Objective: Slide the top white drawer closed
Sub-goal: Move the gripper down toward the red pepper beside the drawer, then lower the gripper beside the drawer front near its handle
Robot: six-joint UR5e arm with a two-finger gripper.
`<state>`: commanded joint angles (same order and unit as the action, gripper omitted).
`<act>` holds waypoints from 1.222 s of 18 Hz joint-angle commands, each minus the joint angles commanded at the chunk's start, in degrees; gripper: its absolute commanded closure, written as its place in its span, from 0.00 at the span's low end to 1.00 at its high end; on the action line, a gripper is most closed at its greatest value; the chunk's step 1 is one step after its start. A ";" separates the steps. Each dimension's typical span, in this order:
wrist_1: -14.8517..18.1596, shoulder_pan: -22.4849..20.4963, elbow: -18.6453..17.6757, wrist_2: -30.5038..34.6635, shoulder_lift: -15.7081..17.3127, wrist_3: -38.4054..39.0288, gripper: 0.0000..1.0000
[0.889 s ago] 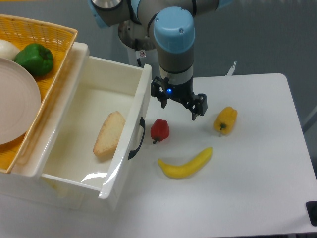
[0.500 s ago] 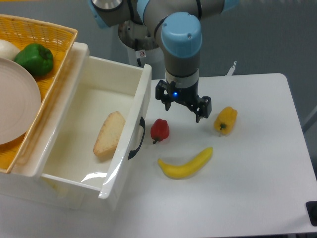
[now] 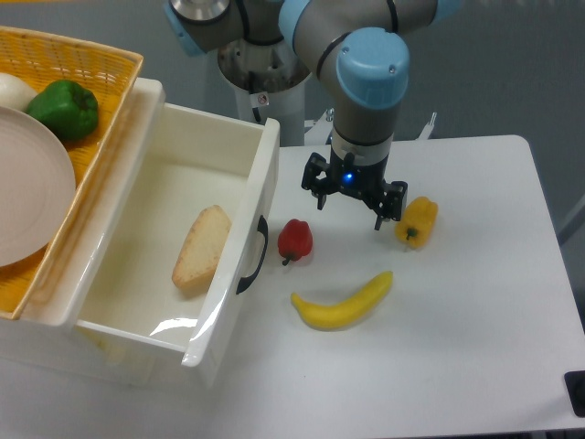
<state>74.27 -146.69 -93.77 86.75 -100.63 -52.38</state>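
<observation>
The top white drawer [image 3: 239,240] stands pulled out, its front panel with the black arched handle [image 3: 253,258] facing right. A piece of bread [image 3: 202,247] lies inside it. My gripper [image 3: 351,203] hangs open above the table, to the right of the drawer front, with nothing between its fingers. It sits between the red pepper [image 3: 295,240] and the yellow pepper [image 3: 417,221], a little behind them.
A yellow banana [image 3: 343,303] lies in front of the red pepper. A woven yellow basket [image 3: 82,137] on top of the drawer unit holds a green pepper [image 3: 63,109] and a white plate [image 3: 27,187]. The table's right edge [image 3: 553,247] is well away from my gripper.
The gripper has moved to the right, away from the drawer front and toward the yellow pepper, staying open. The drawer and the fruit have not moved.
</observation>
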 joint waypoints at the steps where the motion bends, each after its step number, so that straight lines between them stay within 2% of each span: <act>1: 0.00 -0.17 -0.44 0.00 0.00 0.09 0.00; 6: 0.00 -0.44 -0.53 -0.18 -0.35 0.35 0.00; 10: -1.32 -0.27 0.17 -0.35 -3.07 7.19 0.00; 16: -1.75 0.09 0.35 -1.93 -5.71 10.19 0.00; 19: -2.29 -0.88 1.84 -10.26 -8.26 10.55 0.00; 22: -2.37 -0.79 1.84 -10.99 -8.96 12.21 0.00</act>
<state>71.90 -147.48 -91.93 75.76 -109.60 -40.17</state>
